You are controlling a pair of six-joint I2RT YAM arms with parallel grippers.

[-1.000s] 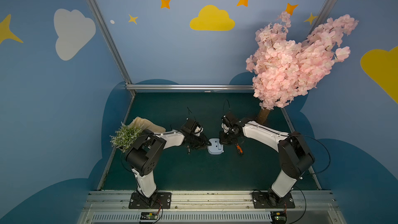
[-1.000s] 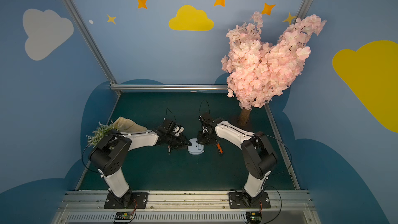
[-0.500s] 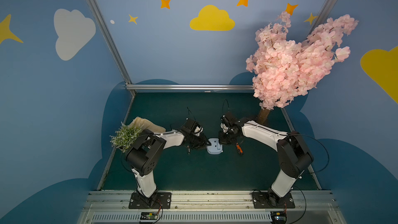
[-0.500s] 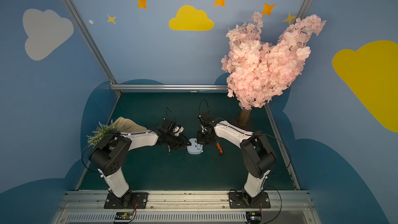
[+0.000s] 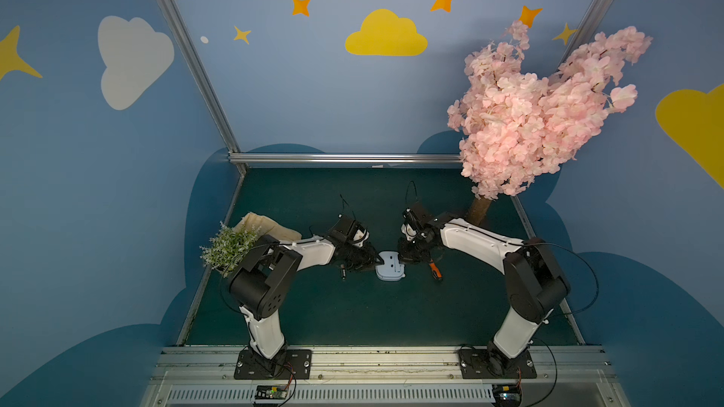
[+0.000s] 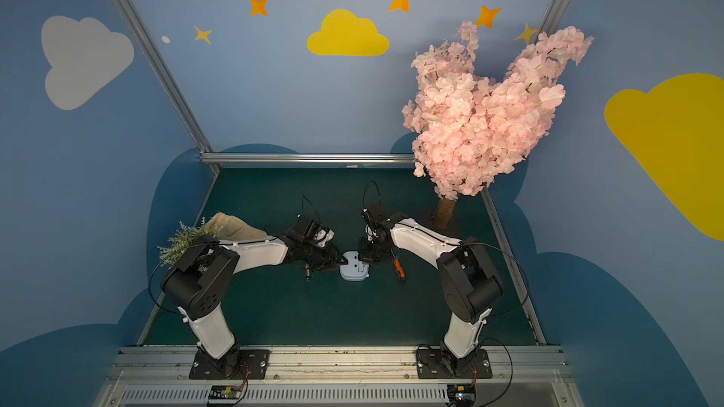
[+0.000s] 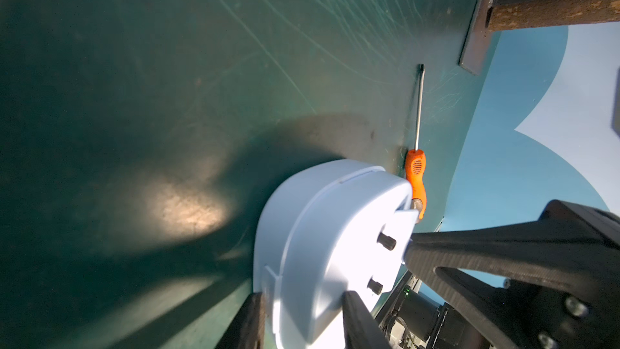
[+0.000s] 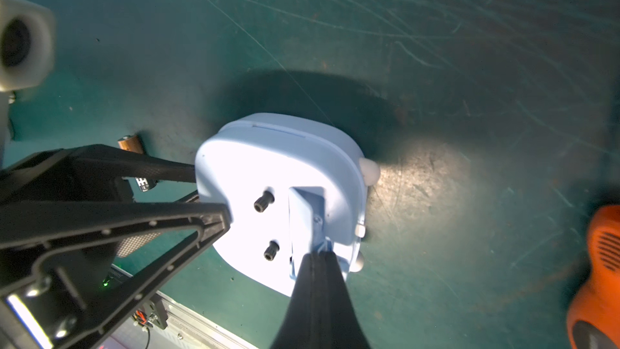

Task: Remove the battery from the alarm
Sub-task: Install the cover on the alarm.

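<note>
We keep the alarm (image 8: 278, 162) back-up over the mat (image 8: 436, 62), so that its compartment (image 8: 307, 209) faces our tools. The left gripper (image 7: 301, 293) grasps the alarm by its rim, one finger on the back and one on the dial side. We judge this grip is there to stop the light plastic body from sliding while the other arm works. Whether the gripped edge is lifted off the mat we cannot tell.

The right gripper (image 8: 318, 253) is clenched, its tips pressed together into one narrow point that rests at the end of the compartment, just beside the two black knobs (image 8: 264, 202). Closed jaws make a slim probe that fits such a slot. Whether anything thin is pinched between them we cannot tell.

The battery (image 8: 130, 144) is in neither pair of jaws. It lies on the mat just outside the left jaws, on the side away from the right ones, partly hidden behind a left finger, copper end showing. It looks to us already out of the alarm, so the main step seems done.

The screwdriver (image 7: 416, 176) lies loose outside the right jaws, beyond the alarm from the left ones, parked clear of the work. The battery is round and close to the left jaws, so we judge a careless release could roll it.
</note>
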